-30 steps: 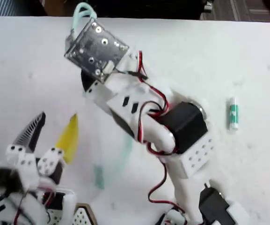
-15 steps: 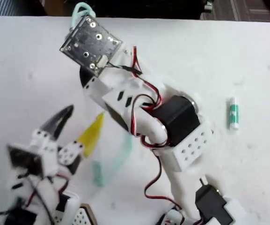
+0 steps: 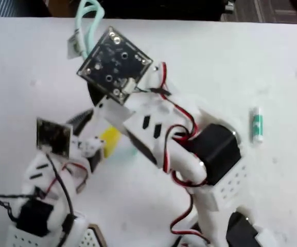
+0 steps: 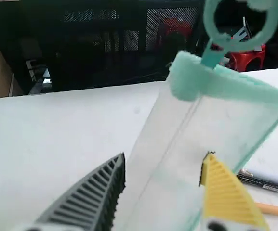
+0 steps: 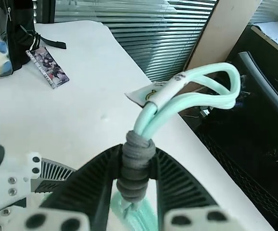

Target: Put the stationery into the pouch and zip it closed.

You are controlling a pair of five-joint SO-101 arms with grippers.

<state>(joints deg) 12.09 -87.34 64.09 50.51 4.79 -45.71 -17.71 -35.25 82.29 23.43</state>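
The pouch [image 4: 211, 110], see-through with a mint edge, stands between the fingers of the left gripper [image 4: 165, 159]. The grey ribbed finger [image 4: 93, 197] is on one side and the yellow one [image 4: 225, 192] on the other, spread apart with the pouch's body in the gap. The yellow one sits close against the trimmed edge, though I can't say if it presses on it. At the pouch's far end the right gripper [image 5: 137, 154] is clamped tight on a grey knot [image 5: 135, 185], and the mint cord loop [image 5: 191, 94] rises from that knot past the jaws. From above, the right arm's camera board [image 3: 115, 64] and cabling lie across the middle of the white table [image 3: 215, 56]. They hide nearly all of the pouch, leaving a pale mint sliver beside the yellow finger. A green-and-white stick [image 3: 256, 124] lies well apart, on the table on the right arm's side. Beside the pouch, past the yellow finger, a dark pen [image 4: 269, 180] and a pencil [image 4: 276, 209] are cut off at the edge. I can't make out whether the zip is open or shut.
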